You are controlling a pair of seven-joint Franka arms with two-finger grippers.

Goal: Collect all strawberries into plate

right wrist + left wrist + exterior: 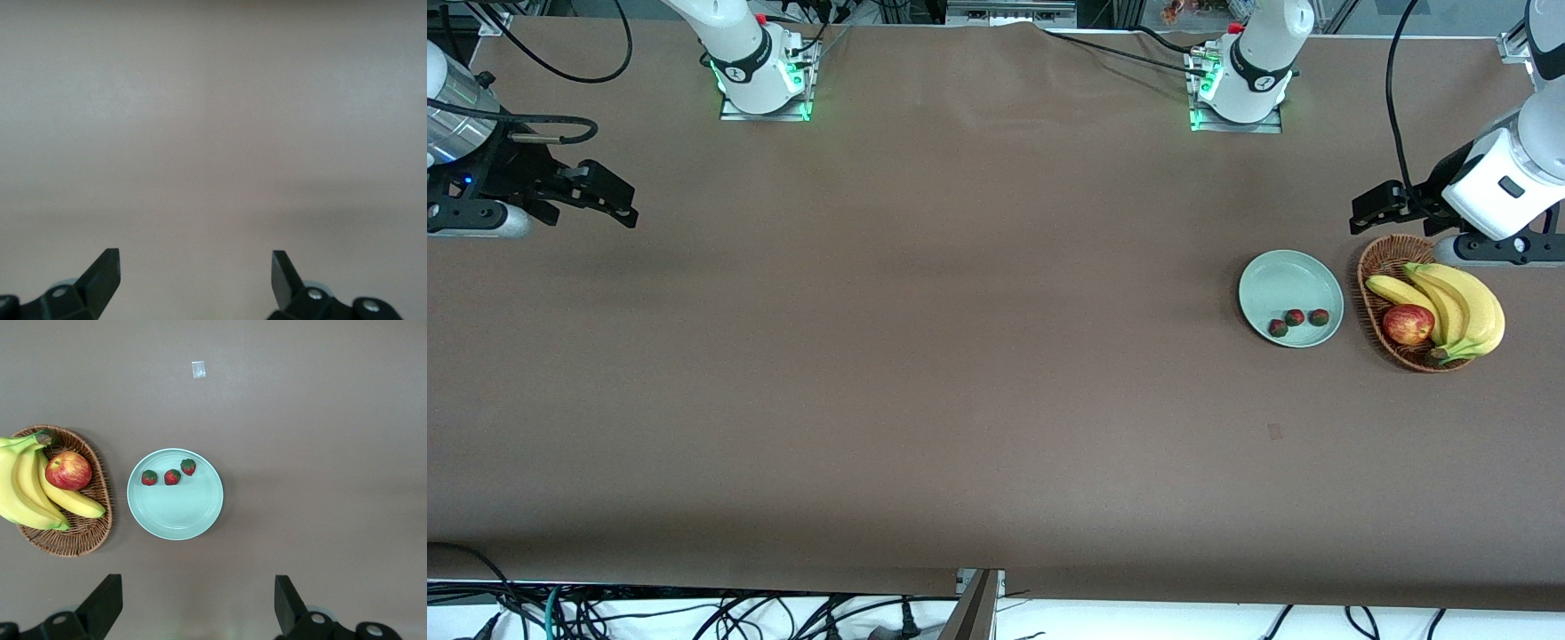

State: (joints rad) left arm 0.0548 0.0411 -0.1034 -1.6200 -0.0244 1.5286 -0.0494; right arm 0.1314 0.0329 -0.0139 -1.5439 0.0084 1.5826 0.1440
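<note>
I see my left gripper [1371, 206] up in the air at the left arm's end of the table, over the bare cloth just beside the basket [1371, 267]. Its fingers [107, 597] are spread wide apart and hold nothing. Part of that arm is cut off by the picture's edge, and it covers a bit of the basket's rim.

The plate [1272, 276] is round, smooth and pale green. It sits on the table near my left gripper, just beside the basket but not touching it. All three strawberries [1296, 317] lie in the plate, in a short row on the side closer to the front camera. The row runs roughly along the table's length, slanting a little. They are small, red and bumpy with green tops. Their tips point roughly away from the front camera.

The basket is brown and woven, shaped like an oval. It holds curved yellow bananas [1463, 307] and a round red apple [1408, 324]. The bananas hide part of the basket's inside.

My right gripper [605, 197] waits over the bare brown cloth [925, 356] at the right arm's end of the table, well apart from the plate. Its fingers [103, 270] are wide apart and empty too. Its arm is cut off by the picture's edge.

A tiny pale scrap [198, 369] lies on the cloth, and I cannot tell what it is.
</note>
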